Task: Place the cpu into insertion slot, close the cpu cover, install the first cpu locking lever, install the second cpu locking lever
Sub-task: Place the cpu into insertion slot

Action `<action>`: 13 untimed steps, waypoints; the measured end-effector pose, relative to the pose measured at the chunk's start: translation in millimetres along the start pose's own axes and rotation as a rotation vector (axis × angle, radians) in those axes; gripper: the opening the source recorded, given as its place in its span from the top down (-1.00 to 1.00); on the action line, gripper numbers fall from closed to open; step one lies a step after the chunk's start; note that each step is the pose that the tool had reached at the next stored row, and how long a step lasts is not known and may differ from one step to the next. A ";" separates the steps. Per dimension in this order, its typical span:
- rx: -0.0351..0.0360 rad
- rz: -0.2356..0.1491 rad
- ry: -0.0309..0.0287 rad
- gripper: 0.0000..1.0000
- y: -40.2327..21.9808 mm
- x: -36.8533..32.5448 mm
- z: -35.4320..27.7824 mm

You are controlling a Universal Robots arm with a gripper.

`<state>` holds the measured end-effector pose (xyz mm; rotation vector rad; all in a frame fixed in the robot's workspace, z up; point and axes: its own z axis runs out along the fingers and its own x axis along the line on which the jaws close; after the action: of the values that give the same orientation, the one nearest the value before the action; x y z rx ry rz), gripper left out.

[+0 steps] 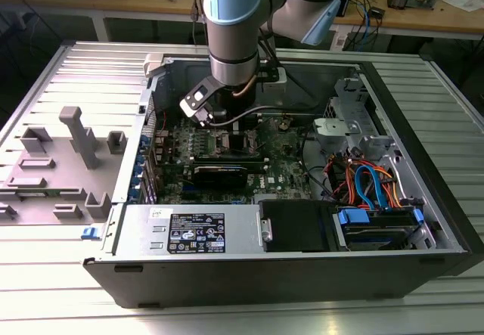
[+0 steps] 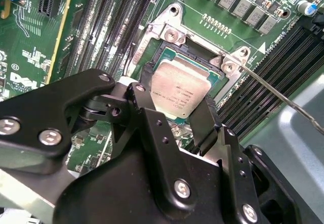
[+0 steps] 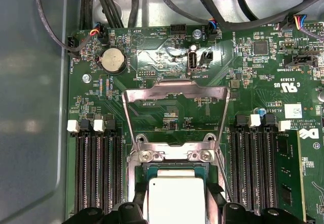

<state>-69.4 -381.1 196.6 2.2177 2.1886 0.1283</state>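
Under me stands a table (image 1: 45,297) whose top is made of pale metal slats. Directly on it lies an open computer case (image 1: 287,278), black, on its side, taking the middle and much of the exterior view's right. On the exterior view's left the slats carry a grey fixture (image 1: 45,191) with low blocks and one tall post (image 1: 76,134). It seems to rest flat on the slats, but I cannot tell if it is fastened. Just beside the case's near corner lies a small blue piece (image 1: 89,233).
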 end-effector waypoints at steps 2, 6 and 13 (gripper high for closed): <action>-0.0001 0.000 -0.0008 -0.22 0.0 -0.2 -0.1; 0.0003 0.000 -0.0006 -0.22 0.0 -0.2 -0.3; 0.0014 0.000 -0.0002 -0.22 0.2 0.0 -4.1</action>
<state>-69.4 -381.3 200.7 2.2184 2.1891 0.1266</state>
